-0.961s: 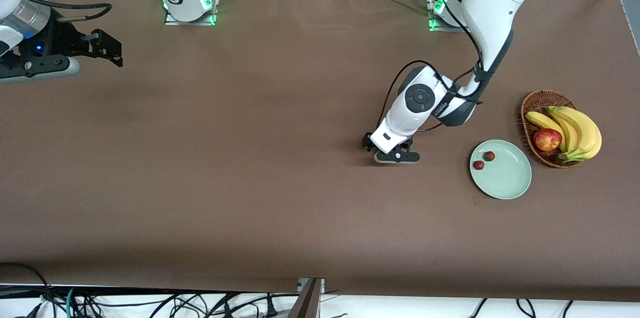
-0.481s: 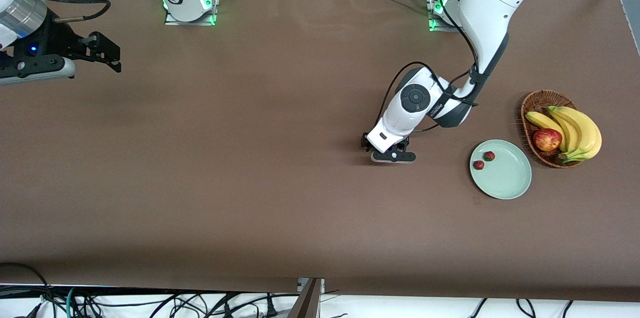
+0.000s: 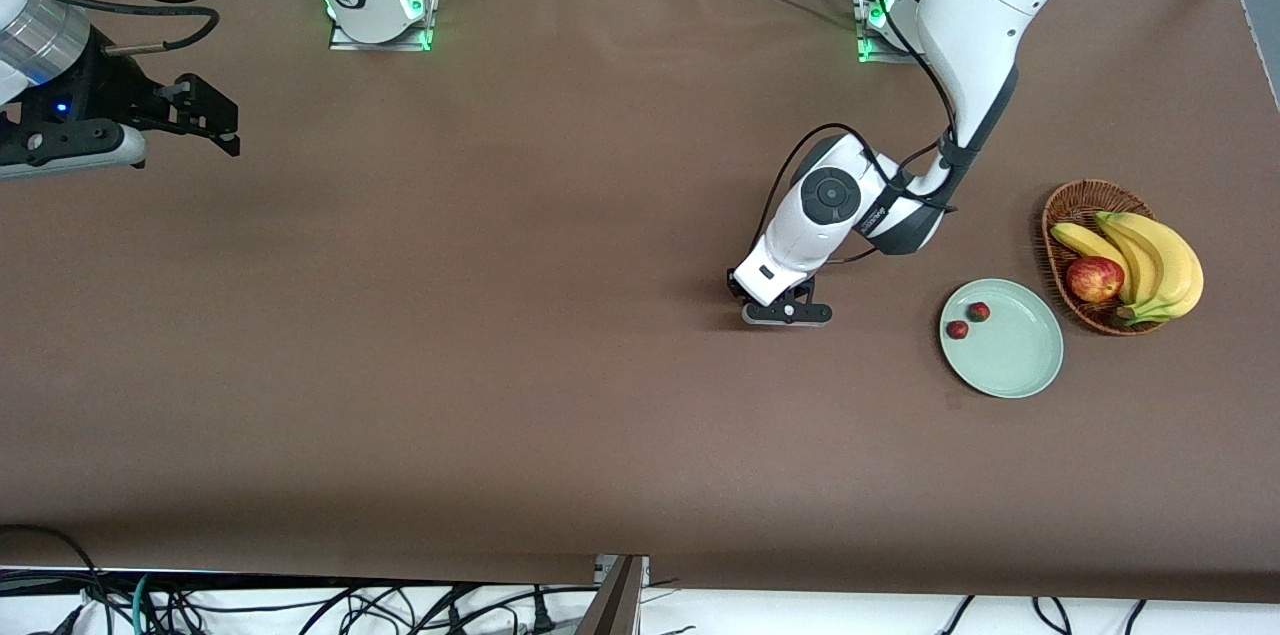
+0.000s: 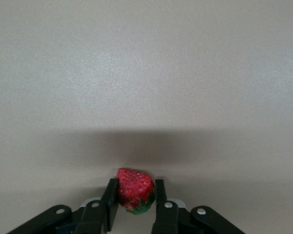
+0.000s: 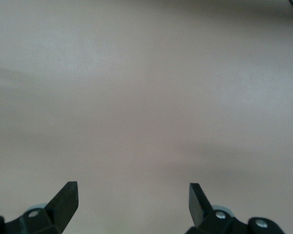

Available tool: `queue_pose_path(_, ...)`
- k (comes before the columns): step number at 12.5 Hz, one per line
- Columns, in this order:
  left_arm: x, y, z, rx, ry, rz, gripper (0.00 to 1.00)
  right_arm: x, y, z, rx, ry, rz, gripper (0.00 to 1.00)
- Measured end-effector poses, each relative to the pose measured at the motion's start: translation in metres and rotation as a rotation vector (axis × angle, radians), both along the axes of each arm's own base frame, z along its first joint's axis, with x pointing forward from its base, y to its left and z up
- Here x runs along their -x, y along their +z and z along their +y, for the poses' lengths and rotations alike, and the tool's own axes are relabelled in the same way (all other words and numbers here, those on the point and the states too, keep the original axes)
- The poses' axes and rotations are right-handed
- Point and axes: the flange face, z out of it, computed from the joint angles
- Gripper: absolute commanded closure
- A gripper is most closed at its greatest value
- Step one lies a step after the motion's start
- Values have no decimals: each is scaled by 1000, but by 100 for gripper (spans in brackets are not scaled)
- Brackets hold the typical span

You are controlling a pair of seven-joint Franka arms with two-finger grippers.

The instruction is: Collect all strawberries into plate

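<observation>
The left gripper [image 4: 135,204] clasps one strawberry [image 4: 135,189] low on the brown table [image 3: 500,315]; two strawberries [image 3: 967,320] lie in the mint plate [image 3: 1015,365] beside the wicker basket [image 3: 1075,205]; the right gripper [image 5: 133,200] waits, jaws spread; no writing is legible.

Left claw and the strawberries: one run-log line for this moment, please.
left claw: shut on third strawberry, at table | plate: two strawberries | right claw: open, waiting
</observation>
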Motion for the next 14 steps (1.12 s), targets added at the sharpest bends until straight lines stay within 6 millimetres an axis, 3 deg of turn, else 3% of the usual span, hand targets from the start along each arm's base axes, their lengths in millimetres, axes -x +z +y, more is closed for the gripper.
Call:
queue_pose_path(4,-13,10,6,7,18,-23,92,0,0,0,0,-3,-3,0)
queue_pose_path(6,-32,30,29,-18,-2,-30,92,-1,1,0,-1,-5,-7,0)
queue_pose_path(8,-54,55,84,-62,-79,-26,92,-1,1,1,-1,-4,-9,0)
queue_pose_path(11,-78,84,203,-48,-212,-7,91,-1,1,1,-2,-3,-10,0)
queue_pose_path(14,-70,79,312,-26,-304,23,91,-1,1,2,-2,-3,-10,0)
